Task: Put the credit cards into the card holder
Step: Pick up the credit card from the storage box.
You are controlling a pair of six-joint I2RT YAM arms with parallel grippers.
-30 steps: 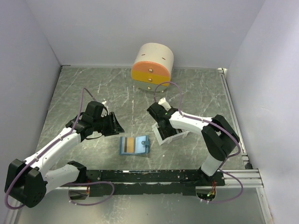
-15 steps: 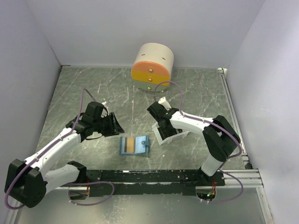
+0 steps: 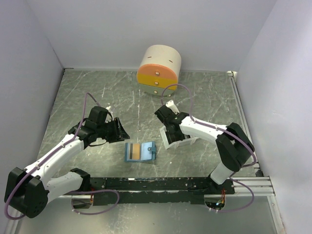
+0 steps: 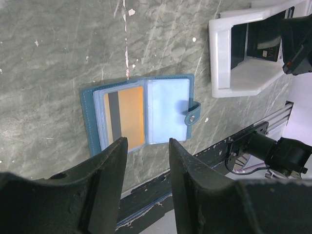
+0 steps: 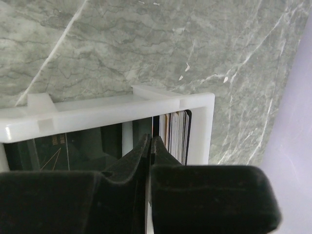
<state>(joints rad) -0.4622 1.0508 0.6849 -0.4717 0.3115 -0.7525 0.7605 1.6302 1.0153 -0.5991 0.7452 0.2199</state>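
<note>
on a grey marbled table (image 3: 97, 97), the right gripper (image 5: 150, 146) has its jaws pinched together in the white tray (image 5: 200, 126) against the upright cards (image 5: 176, 134), probably to nip one out; whether one is caught cannot be told. the left gripper (image 4: 147, 146) hangs half-wide and empty over the holder (image 4: 165, 109), lying open nearby with an orange card (image 4: 131, 117) slotted, likely to steady it. no writing is legible.

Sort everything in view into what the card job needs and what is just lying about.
Job: light-blue folding card holder, lying open; thin credit cards standing on edge; orange card already in the holder; shut right gripper; open left gripper.
Lying about: round cream drawer box with orange front; shallow white plastic tray, merely holding those cards.
</note>
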